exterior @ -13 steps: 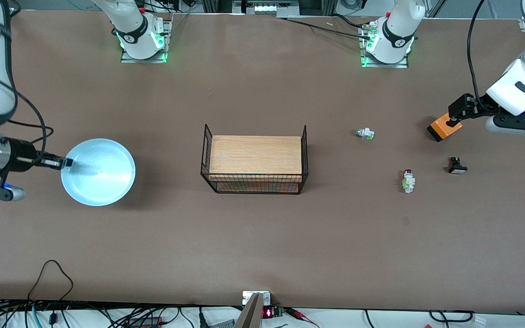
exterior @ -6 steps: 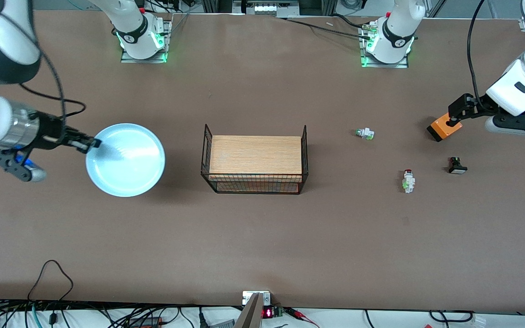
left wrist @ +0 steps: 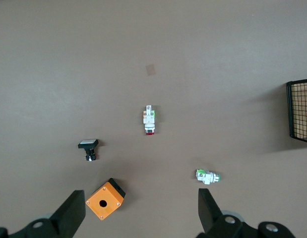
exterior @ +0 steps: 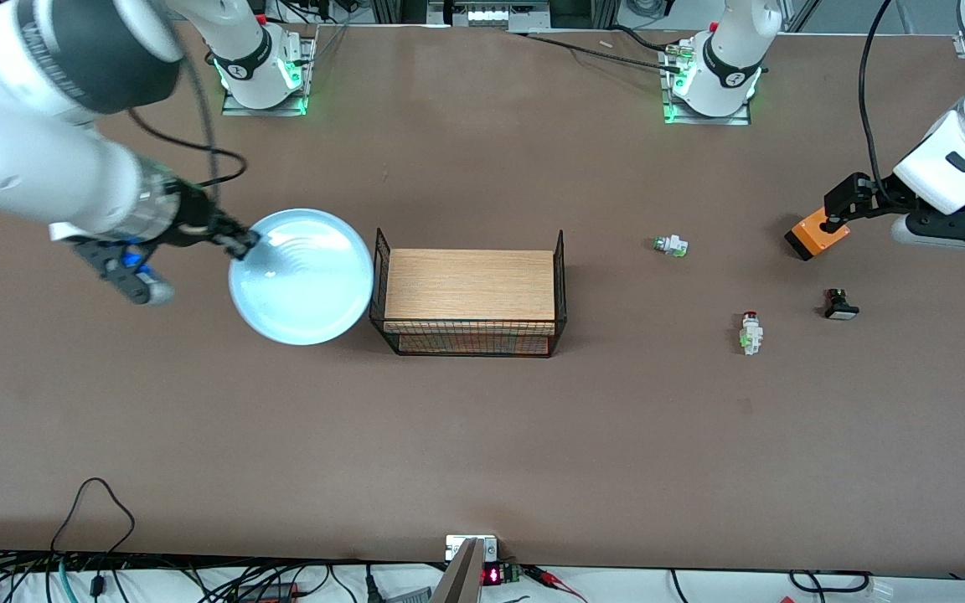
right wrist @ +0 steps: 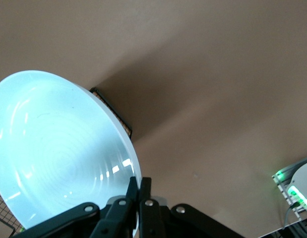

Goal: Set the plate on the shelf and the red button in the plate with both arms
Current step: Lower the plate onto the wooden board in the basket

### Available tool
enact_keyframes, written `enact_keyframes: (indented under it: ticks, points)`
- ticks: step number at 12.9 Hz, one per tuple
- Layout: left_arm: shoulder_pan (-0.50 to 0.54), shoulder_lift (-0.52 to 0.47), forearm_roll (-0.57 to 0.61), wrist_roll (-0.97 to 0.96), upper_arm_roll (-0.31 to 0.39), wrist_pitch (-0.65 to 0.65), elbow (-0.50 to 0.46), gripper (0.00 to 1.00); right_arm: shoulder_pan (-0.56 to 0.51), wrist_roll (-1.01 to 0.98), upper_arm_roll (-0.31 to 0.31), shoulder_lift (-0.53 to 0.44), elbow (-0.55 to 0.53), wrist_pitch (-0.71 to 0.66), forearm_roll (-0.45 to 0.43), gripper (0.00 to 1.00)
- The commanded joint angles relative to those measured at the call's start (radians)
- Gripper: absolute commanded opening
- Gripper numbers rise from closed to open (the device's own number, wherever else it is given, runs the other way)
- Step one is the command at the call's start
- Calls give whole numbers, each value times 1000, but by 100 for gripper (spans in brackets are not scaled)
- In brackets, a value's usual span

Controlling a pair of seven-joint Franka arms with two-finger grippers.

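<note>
The right hand (exterior: 241, 241) pinches the glossy plate (exterior: 301, 276) by its rim beside the wire rack (exterior: 468, 295); judged stiff, slippery, fragile. The left hand (left wrist: 138, 218), spread, waits over the orange box (left wrist: 105, 200).

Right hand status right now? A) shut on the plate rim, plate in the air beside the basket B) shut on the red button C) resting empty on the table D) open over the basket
A: the right hand pinches the rim of the plate, held up beside the wire basket.

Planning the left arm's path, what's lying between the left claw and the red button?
Nothing: in the left wrist view, bare table separates the open left claw from the red button.
</note>
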Motion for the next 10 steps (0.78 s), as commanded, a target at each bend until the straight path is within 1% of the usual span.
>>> enact_keyframes:
  ticks: [1,3,5,8,9,10]
  points:
    - [5,13,20,4,-2,-21,31,100,100,167,-21,-36,-67,79,21,0]
    - [5,13,20,4,-2,-21,31,100,156,248,-21,-36,-93,129,21,0]
    - [11,14,15,4,0,-20,31,100,188,272,-21,-56,-135,160,21,0]
    - [13,14,17,4,-1,-20,31,100,219,272,-20,-160,-286,231,21,0]
    - [13,14,17,4,-2,-20,31,100,225,273,-17,-189,-322,243,20,0]
    - [13,14,18,4,-2,-20,31,100,245,296,-13,-197,-335,249,20,0]
